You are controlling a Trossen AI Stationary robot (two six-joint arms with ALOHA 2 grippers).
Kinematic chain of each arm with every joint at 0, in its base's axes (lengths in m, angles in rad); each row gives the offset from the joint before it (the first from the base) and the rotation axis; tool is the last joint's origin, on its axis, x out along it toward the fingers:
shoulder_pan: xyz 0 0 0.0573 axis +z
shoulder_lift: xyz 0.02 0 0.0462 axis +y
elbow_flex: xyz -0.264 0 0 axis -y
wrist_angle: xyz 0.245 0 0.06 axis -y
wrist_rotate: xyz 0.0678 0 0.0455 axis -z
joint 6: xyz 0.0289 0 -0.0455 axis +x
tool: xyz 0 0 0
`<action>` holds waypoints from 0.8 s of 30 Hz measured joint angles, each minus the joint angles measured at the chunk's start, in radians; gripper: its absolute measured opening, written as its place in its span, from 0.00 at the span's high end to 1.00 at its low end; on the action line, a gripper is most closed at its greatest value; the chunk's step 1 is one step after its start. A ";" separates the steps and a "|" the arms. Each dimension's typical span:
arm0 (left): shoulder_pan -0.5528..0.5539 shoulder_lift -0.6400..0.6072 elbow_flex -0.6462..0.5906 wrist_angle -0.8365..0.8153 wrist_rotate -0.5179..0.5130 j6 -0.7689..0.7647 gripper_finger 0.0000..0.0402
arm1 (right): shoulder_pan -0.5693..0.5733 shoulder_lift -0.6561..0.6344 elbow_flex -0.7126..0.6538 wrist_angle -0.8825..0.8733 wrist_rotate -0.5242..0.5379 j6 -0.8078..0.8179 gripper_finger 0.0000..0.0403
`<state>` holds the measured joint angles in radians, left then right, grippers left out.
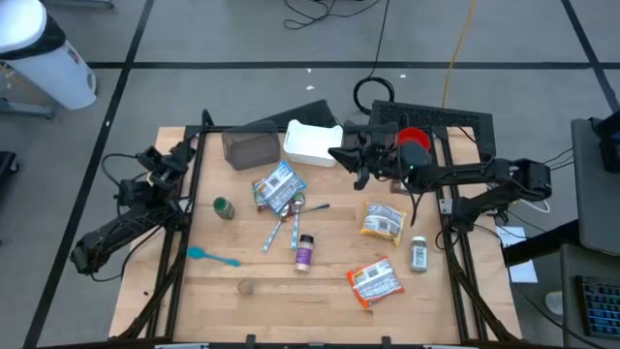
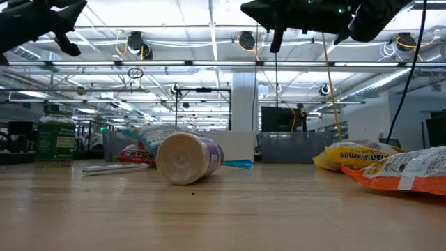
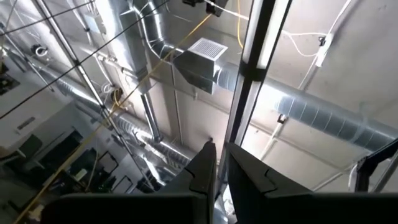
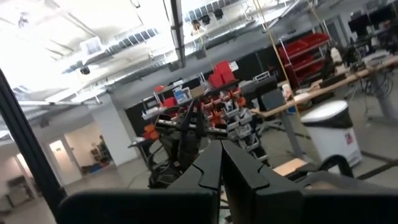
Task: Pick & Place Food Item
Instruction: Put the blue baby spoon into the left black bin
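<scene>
**A robotics lab in an open industrial hall**

We see a wooden test table (image 1: 291, 291) framed by dark rails on a grey floor marked with black tape lines (image 1: 126, 82), cables (image 1: 329, 12) trailing across it. We note exposed ceiling trusses with round lamps (image 2: 136, 43), bare silver ventilation ducts (image 3: 311, 112), shelves of red bins (image 4: 308, 46), long workbenches (image 4: 323, 84) and a monitor (image 2: 279, 118) beyond.

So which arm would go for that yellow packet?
Probably the right. Its gripper hovers over the table's back edge, nearer the yellow packet; the left gripper sits over the table's back left corner.
</scene>
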<state>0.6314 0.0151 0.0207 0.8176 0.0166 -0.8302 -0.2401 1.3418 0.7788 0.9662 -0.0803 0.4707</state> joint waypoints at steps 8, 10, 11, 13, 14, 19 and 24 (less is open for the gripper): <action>0.000 0.000 0.007 -0.005 0.048 -0.069 0.84 | 0.000 -0.003 0.000 0.011 0.000 0.049 0.99; 0.000 0.000 0.007 -0.005 0.072 -0.097 0.78 | 0.000 -0.003 0.000 0.010 0.000 0.049 0.99; 0.000 0.000 0.007 -0.005 0.084 -0.106 0.75 | 0.000 -0.003 0.000 0.009 0.000 0.049 0.99; 0.000 0.000 0.007 -0.004 0.100 -0.115 0.68 | 0.000 -0.003 0.000 0.010 0.000 0.049 0.99; 0.000 0.000 0.007 -0.004 0.110 -0.115 0.64 | 0.000 -0.003 0.000 0.010 0.000 0.049 0.99; 0.000 0.000 0.007 -0.002 0.100 -0.066 0.51 | 0.000 -0.003 0.000 0.009 0.000 0.049 0.99; 0.000 0.000 0.007 -0.002 0.003 -0.068 0.45 | 0.000 -0.003 0.000 0.009 0.000 0.069 0.99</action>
<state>0.6313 0.0151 0.0280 0.8158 0.0194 -0.8983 -0.2401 1.3384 0.7788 0.9756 -0.0803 0.5393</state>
